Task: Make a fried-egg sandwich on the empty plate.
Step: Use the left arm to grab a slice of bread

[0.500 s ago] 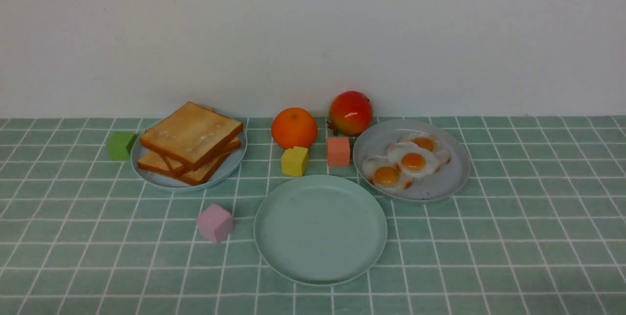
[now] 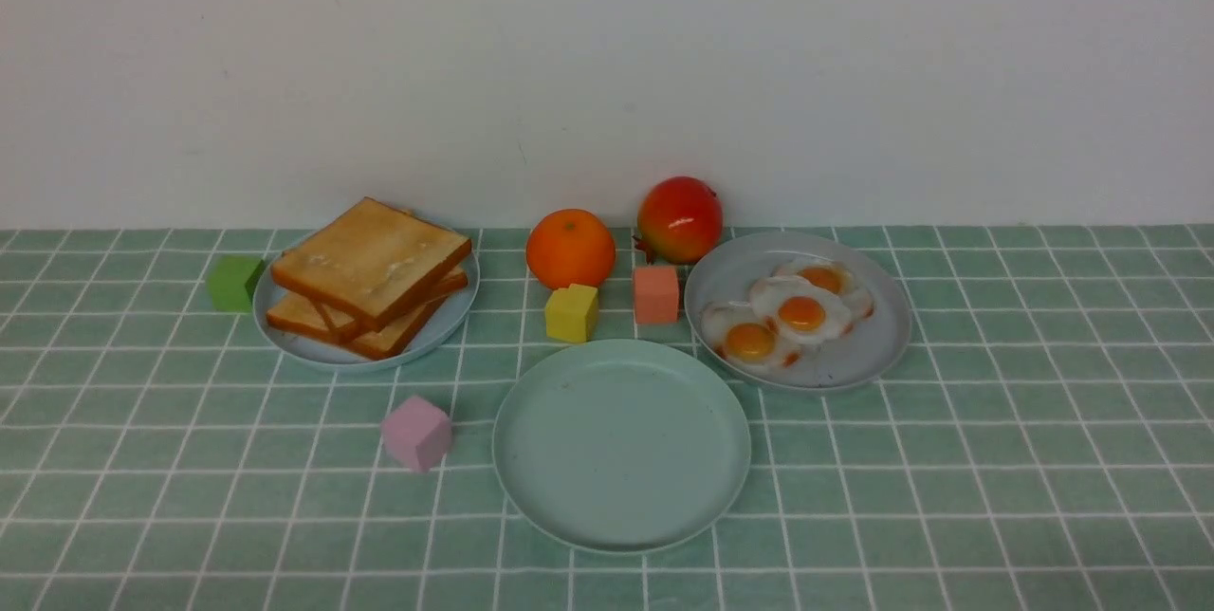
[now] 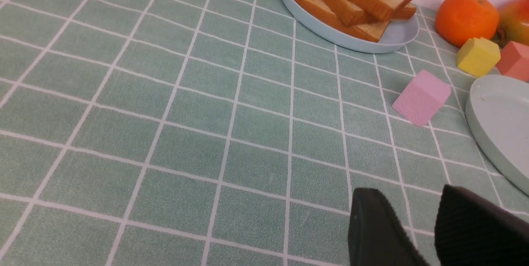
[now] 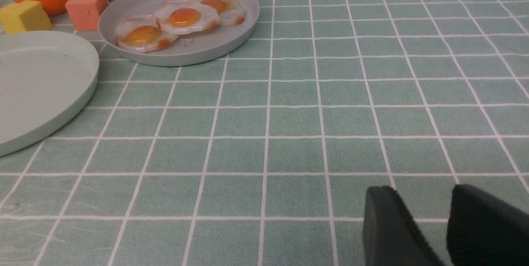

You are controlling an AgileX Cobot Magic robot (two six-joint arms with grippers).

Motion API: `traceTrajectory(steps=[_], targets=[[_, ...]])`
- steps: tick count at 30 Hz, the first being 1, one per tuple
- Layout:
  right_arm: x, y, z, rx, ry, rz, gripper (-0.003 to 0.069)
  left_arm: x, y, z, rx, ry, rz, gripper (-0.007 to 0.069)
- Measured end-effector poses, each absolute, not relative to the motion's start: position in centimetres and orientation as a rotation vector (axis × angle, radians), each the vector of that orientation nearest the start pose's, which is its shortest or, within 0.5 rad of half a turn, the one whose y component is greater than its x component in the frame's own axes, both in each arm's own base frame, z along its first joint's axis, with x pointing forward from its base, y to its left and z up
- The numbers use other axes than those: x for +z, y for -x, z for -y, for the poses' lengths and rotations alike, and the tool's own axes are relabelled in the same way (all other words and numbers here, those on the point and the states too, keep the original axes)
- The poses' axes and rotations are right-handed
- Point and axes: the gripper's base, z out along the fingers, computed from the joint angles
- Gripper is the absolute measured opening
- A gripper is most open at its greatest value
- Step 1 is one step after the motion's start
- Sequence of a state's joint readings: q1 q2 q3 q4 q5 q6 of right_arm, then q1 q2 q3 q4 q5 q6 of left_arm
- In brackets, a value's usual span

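**Mint plate bare; both grippers parted over cloth**

Front view, with the mint-green plate (image 2: 621, 445) as dial centre. The plate sits mid-table toward the near edge with nothing on it, so no sandwich is assembled.
- 10 o'clock: toast slices (image 2: 372, 260) stacked on the sky-blue plate (image 2: 446, 322), with the green cube (image 2: 233, 283) just beside that plate's left side.
- 2 o'clock: fried eggs (image 2: 801, 312), overlapping, on the grey plate (image 2: 863, 355), whose rim is just beside the mint rim.
- 12 o'clock: yellow cube (image 2: 571, 312), with the orange (image 2: 570, 248) behind it.
- 1 o'clock: salmon cube (image 2: 655, 293), with the red fruit (image 2: 679, 219) behind it.
- 9 o'clock: pink cube (image 2: 415, 432), near the rim.

Wrist views:
- left gripper (image 3: 409, 200): fingers apart, holding nothing, above the checked cloth (image 3: 165, 134).
- right gripper (image 4: 421, 195): same state.
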State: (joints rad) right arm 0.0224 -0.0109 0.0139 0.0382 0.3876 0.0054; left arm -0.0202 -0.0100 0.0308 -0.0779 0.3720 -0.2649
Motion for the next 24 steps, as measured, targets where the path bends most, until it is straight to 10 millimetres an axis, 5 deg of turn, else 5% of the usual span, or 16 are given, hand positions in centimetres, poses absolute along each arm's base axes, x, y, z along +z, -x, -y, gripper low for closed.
traceTrajectory(steps=[5,9,11,15,19,24], targets=[[17.4,-5.2,-0.2,0.057,-0.007,-1.874,0.0239,17.2,-5.3,0.4,-0.294,0.293,-1.834,0.0238],[17.4,-5.2,-0.2,0.057,-0.007,-1.874,0.0239,18.4,-5.6,0.7,-0.559,0.51,-1.678,0.0238],[17.4,-5.2,-0.2,0.057,-0.007,-1.874,0.0239,19.3,-5.7,0.7,-0.834,0.749,-1.507,0.0238],[17.4,-5.2,-0.2,0.057,-0.007,-1.874,0.0239,20.2,-5.7,0.2,-0.925,0.837,-1.361,0.0238],[17.4,-5.2,-0.2,0.057,-0.007,-1.874,0.0239,21.8,-5.4,0.4,-0.899,0.765,-1.358,0.0209],[17.4,-5.2,-0.2,0.057,-0.007,-1.874,0.0239,27.0,-5.7,1.3,-0.701,0.491,-1.564,0.0089]])
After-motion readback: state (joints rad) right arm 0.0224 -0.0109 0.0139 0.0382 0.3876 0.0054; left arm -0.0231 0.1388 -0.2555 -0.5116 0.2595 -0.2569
